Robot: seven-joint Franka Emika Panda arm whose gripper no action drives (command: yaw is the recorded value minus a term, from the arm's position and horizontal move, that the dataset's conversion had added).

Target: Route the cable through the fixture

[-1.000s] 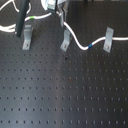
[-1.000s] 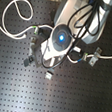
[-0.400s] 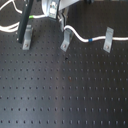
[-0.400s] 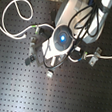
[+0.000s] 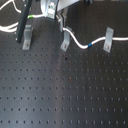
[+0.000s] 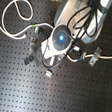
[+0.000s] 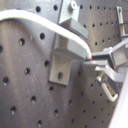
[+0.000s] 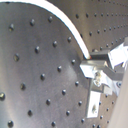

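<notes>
In the first wrist view the hand (image 7: 92,62) grasps the cable (image 7: 35,21) just beside a clip (image 7: 67,47). Best keep it taut and low, sliding toward the slot at three o'clock.

A dark perforated bench (image 5: 60,95) carries three grey clips (image 5: 65,40) and the white cable (image 5: 77,42).

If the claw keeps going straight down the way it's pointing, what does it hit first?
Most likely the cable where it runs over the middle clip, then that clip itself; the first wrist view shows both right by the claw. Depth is unclear, so it could also slip past onto the perforated board.
</notes>
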